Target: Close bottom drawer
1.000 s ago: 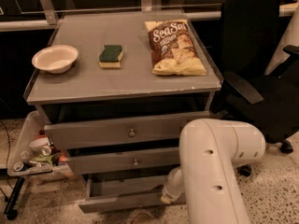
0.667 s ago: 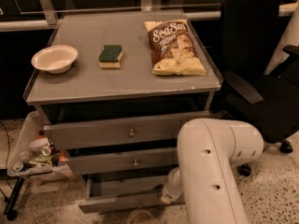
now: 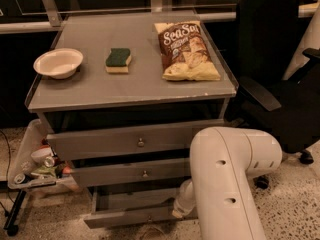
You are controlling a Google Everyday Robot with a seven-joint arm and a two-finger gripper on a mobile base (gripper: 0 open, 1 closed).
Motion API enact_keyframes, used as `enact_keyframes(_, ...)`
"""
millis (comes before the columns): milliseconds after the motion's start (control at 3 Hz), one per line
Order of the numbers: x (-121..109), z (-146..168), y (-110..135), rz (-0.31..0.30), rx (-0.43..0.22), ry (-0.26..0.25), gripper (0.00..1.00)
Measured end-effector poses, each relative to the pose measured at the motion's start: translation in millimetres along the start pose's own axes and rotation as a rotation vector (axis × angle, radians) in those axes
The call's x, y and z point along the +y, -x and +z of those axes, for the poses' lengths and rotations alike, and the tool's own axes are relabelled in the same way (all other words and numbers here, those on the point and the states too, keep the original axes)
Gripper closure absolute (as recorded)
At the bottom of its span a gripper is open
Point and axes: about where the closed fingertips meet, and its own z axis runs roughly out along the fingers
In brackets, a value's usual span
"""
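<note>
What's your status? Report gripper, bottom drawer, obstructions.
Gripper low at right end of wide grey wooden bottom drawer. Drawer pulled out, not closed. Nothing seen blocking it.

On the grey surface (image 3: 135, 91), a white bowl (image 3: 58, 62) sits near the left edge. A green-and-yellow sponge (image 3: 118, 60) lies just right of it, toward the middle. A brown chip bag (image 3: 186, 50) lies flat along the right edge, reaching toward the back right corner. A black office chair (image 3: 280, 79) stands beyond the right edge. Low beside the left edge, a tray (image 3: 27, 144) holds small clutter. The gripper (image 3: 177, 211) is low at the cabinet's front.
</note>
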Motion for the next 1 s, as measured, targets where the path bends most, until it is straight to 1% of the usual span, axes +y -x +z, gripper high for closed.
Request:
enact_keyframes(667,0.0,0.0,0.0,0.0,0.0,0.0,0.12)
enact_keyframes(1000,0.1,0.1,0.0,0.0,0.0,0.0,0.0)
